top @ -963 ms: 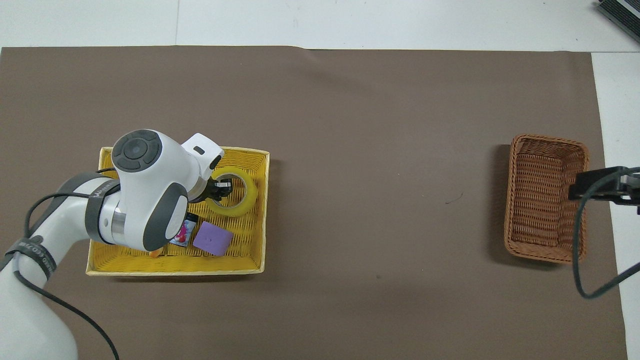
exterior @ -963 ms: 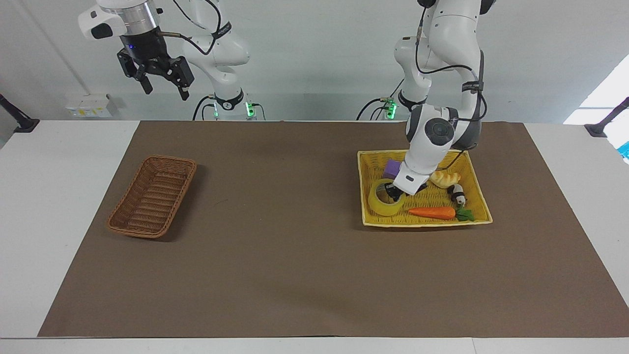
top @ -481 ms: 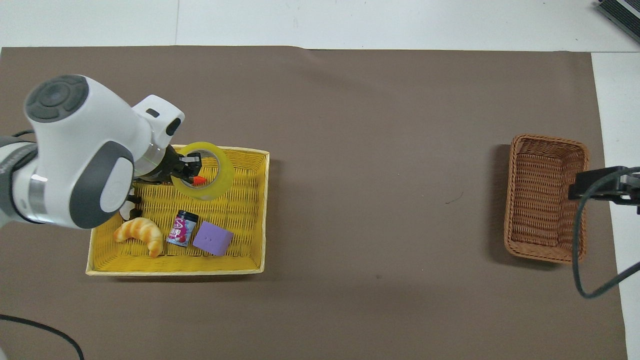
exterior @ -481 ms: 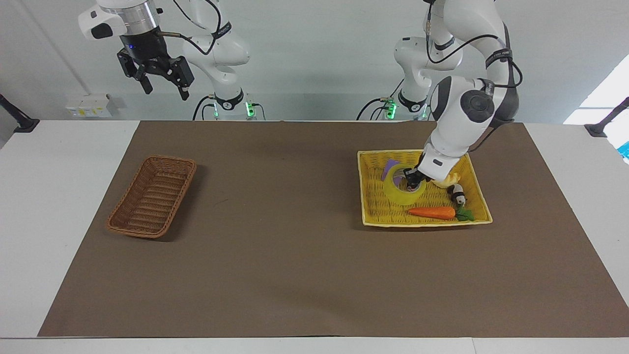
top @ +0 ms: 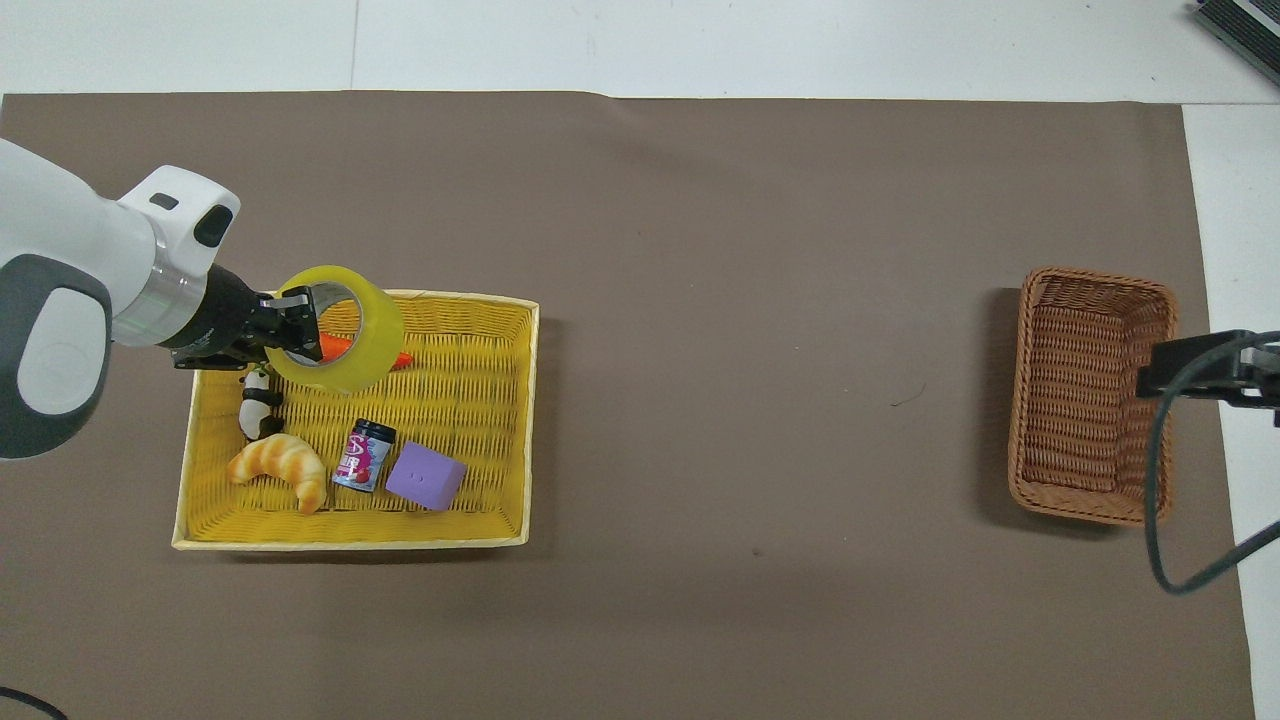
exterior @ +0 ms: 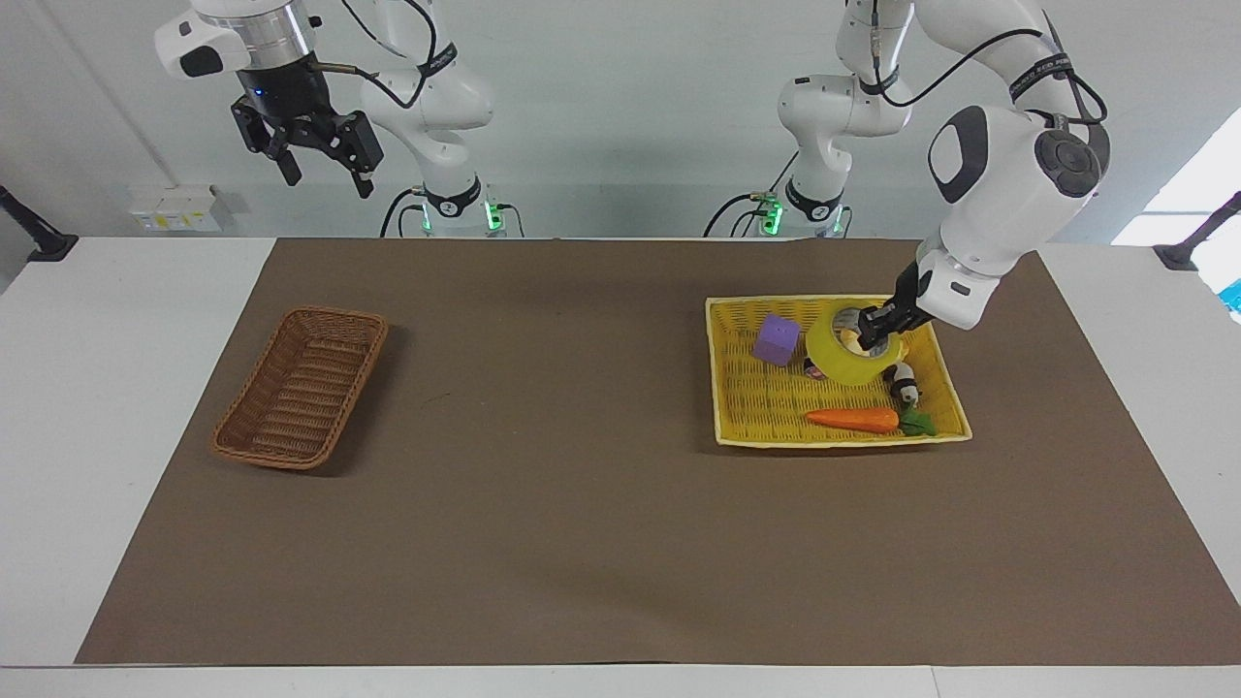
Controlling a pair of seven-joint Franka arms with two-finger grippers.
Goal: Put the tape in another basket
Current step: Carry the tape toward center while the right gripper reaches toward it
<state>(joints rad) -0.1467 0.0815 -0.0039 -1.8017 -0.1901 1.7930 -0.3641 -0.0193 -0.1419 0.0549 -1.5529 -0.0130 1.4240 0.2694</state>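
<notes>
Clearly I was in the lift-out step: my left gripper point(exterior: 875, 326) had its jaws closed on the wall of the tape point(exterior: 853, 356), held over the yellow basket point(exterior: 737, 407). Next I judged a long carry toward the wicker basket point(exterior: 301, 388) at the right arm's end of the desk. My right gripper point(exterior: 308, 145) waited aloft, jaws spread. The small can point(top: 363, 456) bore lettering I couldn't read.
</notes>
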